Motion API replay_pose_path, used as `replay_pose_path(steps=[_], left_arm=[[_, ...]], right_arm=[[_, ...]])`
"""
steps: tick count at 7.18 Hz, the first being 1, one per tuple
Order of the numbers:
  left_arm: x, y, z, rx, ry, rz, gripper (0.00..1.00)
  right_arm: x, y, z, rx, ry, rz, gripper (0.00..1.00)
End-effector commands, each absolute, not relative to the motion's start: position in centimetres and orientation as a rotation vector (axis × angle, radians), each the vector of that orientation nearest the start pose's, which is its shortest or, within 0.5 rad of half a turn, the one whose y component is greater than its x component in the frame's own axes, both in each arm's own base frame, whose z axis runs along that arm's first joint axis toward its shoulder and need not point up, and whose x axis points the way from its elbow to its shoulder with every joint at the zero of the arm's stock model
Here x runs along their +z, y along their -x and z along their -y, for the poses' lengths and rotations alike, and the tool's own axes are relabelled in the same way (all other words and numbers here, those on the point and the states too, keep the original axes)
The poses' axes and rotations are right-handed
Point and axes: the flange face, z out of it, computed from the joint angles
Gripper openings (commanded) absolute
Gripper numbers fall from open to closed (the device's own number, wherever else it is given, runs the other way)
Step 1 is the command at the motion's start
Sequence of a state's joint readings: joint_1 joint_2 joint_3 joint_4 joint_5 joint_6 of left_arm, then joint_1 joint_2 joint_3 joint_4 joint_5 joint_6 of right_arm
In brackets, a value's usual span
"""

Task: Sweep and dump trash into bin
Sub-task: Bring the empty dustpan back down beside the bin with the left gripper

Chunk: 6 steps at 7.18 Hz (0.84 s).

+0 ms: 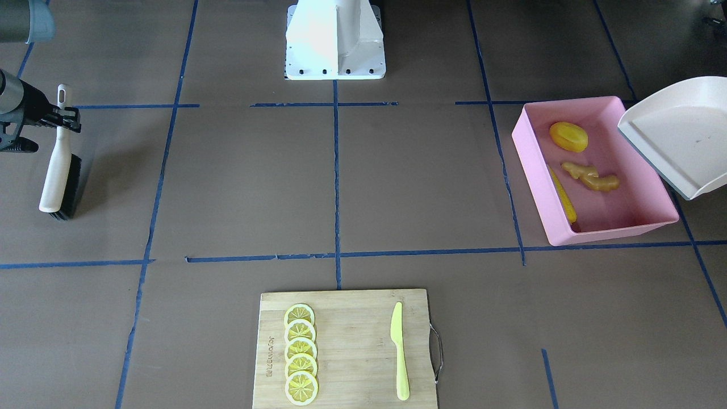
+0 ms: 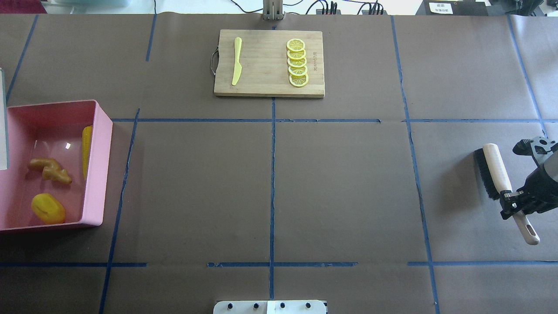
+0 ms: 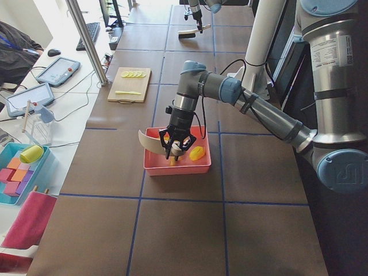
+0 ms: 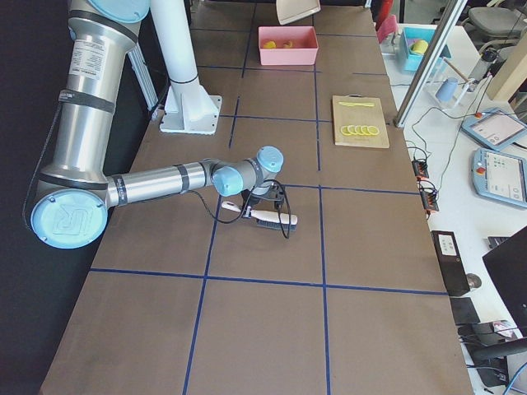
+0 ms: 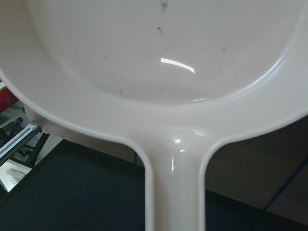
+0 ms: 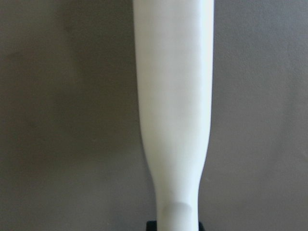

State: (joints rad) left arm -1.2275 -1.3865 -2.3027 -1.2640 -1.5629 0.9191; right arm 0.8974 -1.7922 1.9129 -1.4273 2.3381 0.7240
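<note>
Tabletop (image 2: 348,183) brown, blue tape grid (image 2: 272,183), pink bin (image 2: 102,174)

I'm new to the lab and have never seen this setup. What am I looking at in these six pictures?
This is a robot with two arms at a brown table. Two pictures look down on it, one from behind the robot, one facing it; two look along it from each end; two come from wrist cameras. The right claw is closed on a brush handle. The left claw has a beige dustpan, raised at the edge of the pink bin; it is closed on the handle. In the bin lie a corn cob, a potato-like lump and a ginger root. A cutting board holds lemon slices and a plastic knife.
</note>
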Motion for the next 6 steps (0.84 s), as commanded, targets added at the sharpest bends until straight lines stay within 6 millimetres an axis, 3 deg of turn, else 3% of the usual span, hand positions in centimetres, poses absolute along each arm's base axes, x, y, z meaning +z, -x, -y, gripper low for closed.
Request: replay_pose_path(steps=[1, 2, 3, 4, 6], left_arm=[[45.1, -0.2, 40.2, 1.257, -0.24, 0.079, 0.0], [45.1, -0.2, 40.2, 1.257, -0.24, 0.079, 0.0], [45.0, -0.2, 40.3, 1.258, -0.243, 0.08, 0.0], [44.6, -0.3, 40.4, 1.259, -0.253, 0.082, 0.0], [42.2, -1.6, 41.7, 1.247, -0.339, 0.011, 0.0]], right_arm=[[57.4, 20.9, 36.4, -0.057, 0.296, 0.745, 0.51], [57.2, 20.9, 36.5, -0.056, 0.293, 0.747, 0.91], [56.8, 20.9, 36.5, -0.058, 0.287, 0.752, 1.0], [55.8, 20.8, 36.5, -0.068, 0.265, 0.768, 1.0], [53.0, 16.9, 38.3, 0.0, 0.177, 0.818, 1.0]])
